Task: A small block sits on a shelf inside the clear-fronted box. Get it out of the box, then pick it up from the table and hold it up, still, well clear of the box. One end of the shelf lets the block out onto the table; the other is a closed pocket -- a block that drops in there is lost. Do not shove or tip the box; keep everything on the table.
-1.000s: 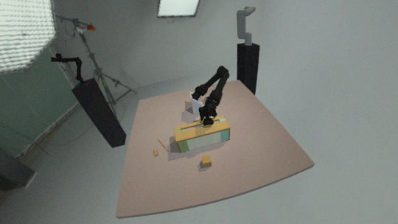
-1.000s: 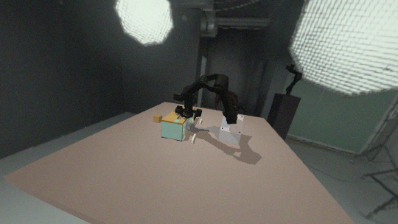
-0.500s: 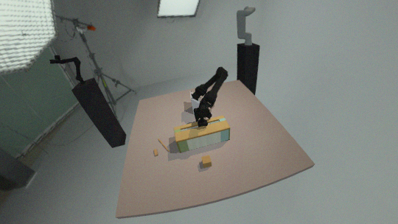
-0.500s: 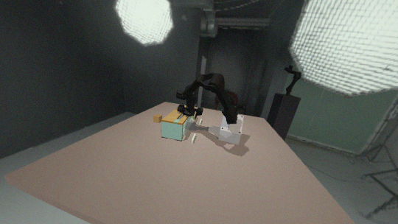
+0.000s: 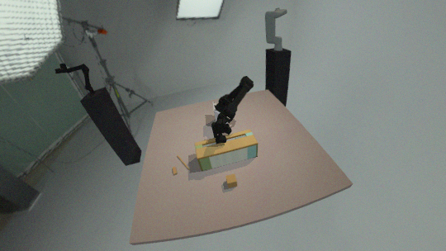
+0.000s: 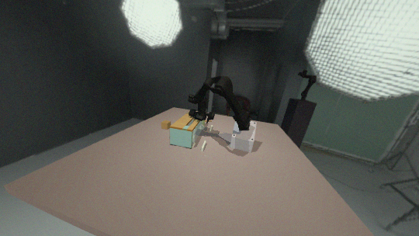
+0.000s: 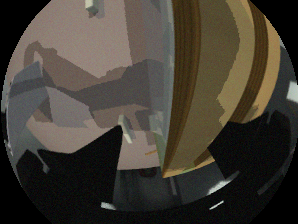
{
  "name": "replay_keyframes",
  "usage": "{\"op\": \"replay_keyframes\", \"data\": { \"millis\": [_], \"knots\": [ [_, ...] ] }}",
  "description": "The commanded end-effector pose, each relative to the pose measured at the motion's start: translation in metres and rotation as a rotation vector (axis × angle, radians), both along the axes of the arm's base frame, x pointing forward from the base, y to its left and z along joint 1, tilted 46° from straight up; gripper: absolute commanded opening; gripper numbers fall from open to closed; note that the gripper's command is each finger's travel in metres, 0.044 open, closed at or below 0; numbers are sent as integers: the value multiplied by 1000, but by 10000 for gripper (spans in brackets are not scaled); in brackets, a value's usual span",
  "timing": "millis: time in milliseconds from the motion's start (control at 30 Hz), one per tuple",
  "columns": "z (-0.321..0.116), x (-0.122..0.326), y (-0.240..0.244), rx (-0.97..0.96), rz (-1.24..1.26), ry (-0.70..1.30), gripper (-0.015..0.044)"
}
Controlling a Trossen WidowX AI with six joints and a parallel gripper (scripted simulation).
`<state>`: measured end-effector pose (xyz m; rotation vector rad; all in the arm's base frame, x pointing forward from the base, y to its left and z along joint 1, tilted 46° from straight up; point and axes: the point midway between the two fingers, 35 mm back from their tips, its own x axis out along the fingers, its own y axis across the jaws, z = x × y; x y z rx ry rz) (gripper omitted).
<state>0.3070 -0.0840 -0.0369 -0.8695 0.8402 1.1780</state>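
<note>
Tan on top, pale green and see-through along the front: the box (image 5: 226,153), standing square on the pinkish-brown table (image 5: 289,165), near its middle. Directly above the box's rear top edge, toward the left end in the top view, hangs the black gripper (image 5: 220,138), pointing downward at the end of the arm (image 5: 235,99), which reaches over from a white base (image 6: 244,140) behind the box.

Spread wide, with nothing pinched between the fingers. In the wrist view, one dark finger (image 7: 93,163) shows against the table surface and the other (image 7: 249,139) against the box's tan top (image 7: 213,83), so the pincer straddles an edge of the box. Whether it touches the box or only hovers close above cannot be told.

From the exterior view: the same low stoop over the box (image 6: 185,132), gripper (image 6: 199,115) at its upper edge nearest the base.

As for the block on the shelf: not made out behind the clear front in any view, too small and dim to tell. Out on the table, apart from the box on its front side, sits a tan cube (image 5: 231,180); whether this is the task's block cannot be told. Off the box's left end lie a small tan chip (image 5: 174,170) and a thin tan stick (image 5: 182,161), the stick nearer the box.
</note>
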Motion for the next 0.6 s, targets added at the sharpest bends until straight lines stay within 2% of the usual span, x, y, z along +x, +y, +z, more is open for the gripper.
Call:
{"op": "replay_keyframes", "data": {
  "millis": [0,567],
  "knots": [
    [0,2,2,-3,8,-2,400],
    [0,2,1,-3,8,-2,400]
  ]
}}
